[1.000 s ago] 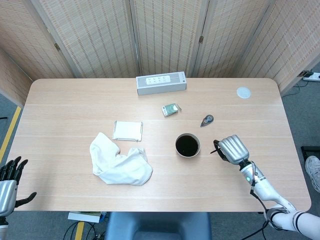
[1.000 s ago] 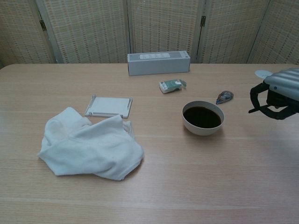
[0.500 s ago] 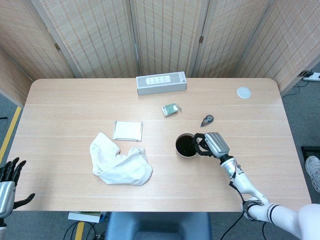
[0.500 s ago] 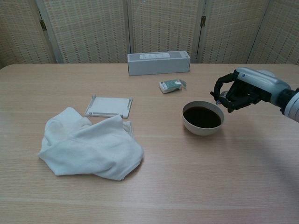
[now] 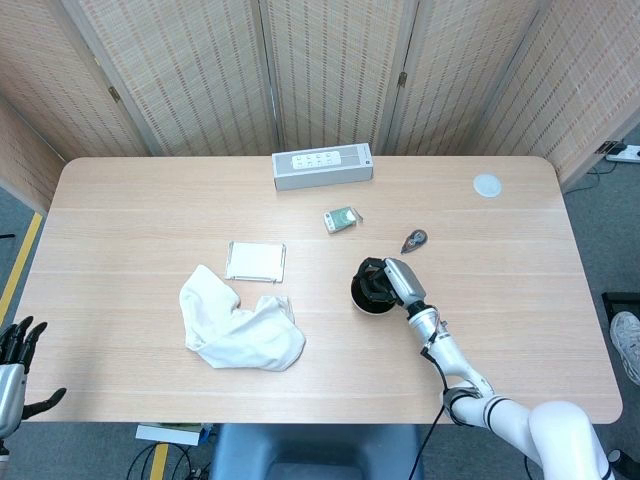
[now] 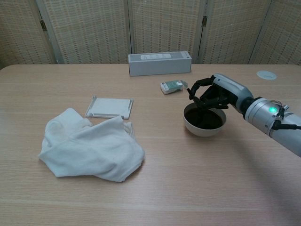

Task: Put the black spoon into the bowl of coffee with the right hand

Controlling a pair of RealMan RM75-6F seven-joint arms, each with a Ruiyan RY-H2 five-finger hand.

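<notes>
Over the bowl of coffee (image 6: 204, 123), right hand (image 6: 212, 95) curls closed, its contents and any labels unreadable.

The wooden table (image 5: 150, 210) bears a coffee bowl (image 6: 203, 126), white cloth (image 5: 240, 325), grey box (image 5: 323, 168) and tray (image 5: 255, 261).

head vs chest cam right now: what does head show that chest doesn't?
Head only: the left hand, off the table's near left edge with fingers spread, and the grey correction-tape dispenser beyond the bowl.

Chest only: a side-on look at the right hand's curled fingers above the coffee.

Both: the right hand over the bowl of coffee, white cloth, grey box and white disc. The black spoon isn't clearly discernible in either.
</notes>
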